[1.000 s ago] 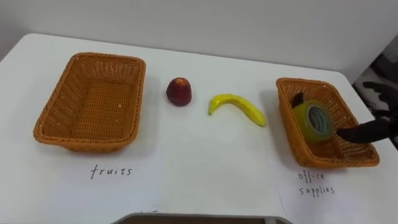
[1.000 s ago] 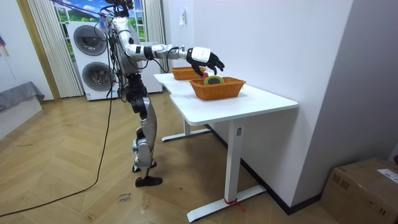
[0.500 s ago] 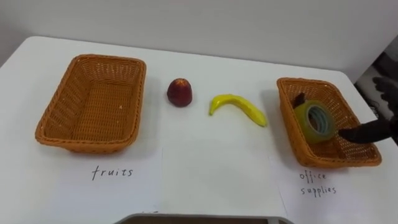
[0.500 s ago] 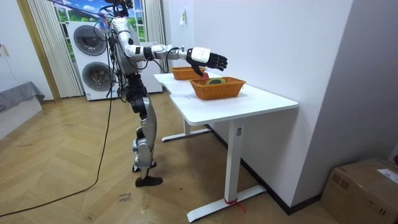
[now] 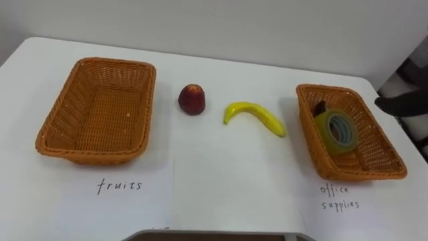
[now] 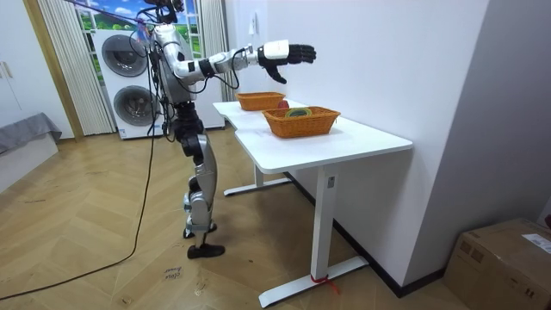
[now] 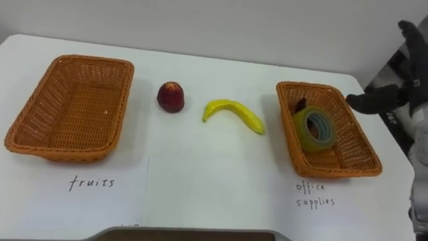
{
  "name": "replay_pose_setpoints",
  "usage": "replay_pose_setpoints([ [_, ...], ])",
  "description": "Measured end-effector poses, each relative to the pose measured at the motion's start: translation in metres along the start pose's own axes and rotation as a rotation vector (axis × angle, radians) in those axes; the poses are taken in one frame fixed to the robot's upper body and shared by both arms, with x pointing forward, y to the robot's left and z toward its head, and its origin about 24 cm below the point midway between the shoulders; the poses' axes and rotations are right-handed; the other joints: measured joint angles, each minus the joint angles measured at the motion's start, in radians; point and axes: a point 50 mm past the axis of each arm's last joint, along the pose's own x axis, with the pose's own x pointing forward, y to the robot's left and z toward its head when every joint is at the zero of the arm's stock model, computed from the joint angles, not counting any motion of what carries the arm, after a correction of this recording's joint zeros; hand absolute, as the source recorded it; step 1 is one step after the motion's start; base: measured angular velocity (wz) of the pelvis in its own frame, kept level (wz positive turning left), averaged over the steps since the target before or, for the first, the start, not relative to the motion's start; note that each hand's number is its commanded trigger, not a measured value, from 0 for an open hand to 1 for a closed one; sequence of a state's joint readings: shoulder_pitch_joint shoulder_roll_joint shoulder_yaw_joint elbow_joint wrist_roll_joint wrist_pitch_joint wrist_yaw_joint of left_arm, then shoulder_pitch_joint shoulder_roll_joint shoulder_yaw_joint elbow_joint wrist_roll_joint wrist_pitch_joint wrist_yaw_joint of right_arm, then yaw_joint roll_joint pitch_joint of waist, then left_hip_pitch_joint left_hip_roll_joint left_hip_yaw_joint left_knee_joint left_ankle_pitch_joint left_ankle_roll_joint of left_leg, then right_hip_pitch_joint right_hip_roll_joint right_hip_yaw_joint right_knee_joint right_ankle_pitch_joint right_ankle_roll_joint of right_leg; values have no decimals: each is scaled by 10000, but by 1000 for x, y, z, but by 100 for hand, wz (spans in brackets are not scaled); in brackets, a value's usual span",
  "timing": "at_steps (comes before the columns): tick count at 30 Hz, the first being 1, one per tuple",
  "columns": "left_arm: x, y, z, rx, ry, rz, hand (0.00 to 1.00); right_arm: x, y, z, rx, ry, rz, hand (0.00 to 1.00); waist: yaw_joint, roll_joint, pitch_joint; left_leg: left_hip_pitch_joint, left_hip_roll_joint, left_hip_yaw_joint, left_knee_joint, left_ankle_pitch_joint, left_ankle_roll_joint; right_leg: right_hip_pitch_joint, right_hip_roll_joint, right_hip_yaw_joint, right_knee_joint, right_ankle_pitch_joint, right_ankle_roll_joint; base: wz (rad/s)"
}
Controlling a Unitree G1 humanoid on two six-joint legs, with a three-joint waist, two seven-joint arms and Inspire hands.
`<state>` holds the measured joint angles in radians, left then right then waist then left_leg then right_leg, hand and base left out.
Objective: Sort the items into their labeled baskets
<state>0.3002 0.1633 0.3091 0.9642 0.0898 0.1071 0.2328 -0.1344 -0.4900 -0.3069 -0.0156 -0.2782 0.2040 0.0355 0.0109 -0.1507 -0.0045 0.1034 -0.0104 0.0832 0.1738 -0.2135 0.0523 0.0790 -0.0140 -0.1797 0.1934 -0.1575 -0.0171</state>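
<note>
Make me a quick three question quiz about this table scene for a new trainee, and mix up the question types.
1. True or false: the banana already lies in the fruits basket.
2. What lies in the office supplies basket? A) a tape roll B) a stapler C) nothing
3. Fill in: the right robot hand, up above the table, holds nothing and its fingers are ____.
Key: 1 false, it lies on the table beside the apple; 2 A; 3 open.
</note>
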Motion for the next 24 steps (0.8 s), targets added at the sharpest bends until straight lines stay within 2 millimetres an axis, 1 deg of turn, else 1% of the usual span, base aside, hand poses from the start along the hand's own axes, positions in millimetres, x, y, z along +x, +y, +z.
replay_pose_setpoints([
  [2,0,0,-1,1,33,72,0,-1,-3,11,442,-477,-218,0,70,4,2,-46,11,3,-10,4,-3,-105,-9,-8,100,0,0,0],
  [6,-1,-4,-2,-11,74,74,0,-1,-3,13,804,-556,-252,0,342,11,4,-47,7,3,-34,4,-1,-110,-4,-32,102,-1,1,0],
  [8,-2,-5,-5,182,222,29,0,-1,-2,13,965,-526,-311,0,486,9,8,-55,6,-3,-35,2,1,-115,-7,-50,100,-1,2,0],
  [11,-3,-3,-14,283,491,80,0,0,-1,14,1226,-571,-363,0,519,-1,17,-79,4,-59,-34,4,1,-106,-16,-143,98,-2,3,6],
  [15,-4,-1,-22,588,755,96,0,2,0,16,1525,-607,-431,0,513,7,43,-108,0,-68,-22,4,1,-125,-11,-141,95,-4,7,0],
  [17,-5,-2,-24,997,725,2,0,4,8,19,1500,-681,-151,0,489,22,61,-130,-2,-67,-9,4,1,-140,-15,-132,95,-4,7,0],
  [19,-5,-2,-22,997,663,4,0,4,16,21,1455,-698,216,0,495,23,63,-139,-1,-67,-7,4,-1,-141,-13,-128,92,-4,6,0],
  [22,-4,-1,-22,1002,645,24,0,3,27,23,1468,-784,760,0,554,24,63,-158,-2,-61,-5,6,-1,-169,-14,-130,95,-4,6,0],
  [23,-4,-1,-19,999,583,34,0,3,29,24,1442,-815,912,0,596,3,53,-268,-3,-55,18,15,6,-271,-18,-132,114,-3,5,0],
  [24,-3,-1,-18,993,544,41,0,4,31,25,1456,-817,974,0,641,-11,60,-331,-4,-51,50,20,9,-315,-21,-146,108,-2,4,0],
])
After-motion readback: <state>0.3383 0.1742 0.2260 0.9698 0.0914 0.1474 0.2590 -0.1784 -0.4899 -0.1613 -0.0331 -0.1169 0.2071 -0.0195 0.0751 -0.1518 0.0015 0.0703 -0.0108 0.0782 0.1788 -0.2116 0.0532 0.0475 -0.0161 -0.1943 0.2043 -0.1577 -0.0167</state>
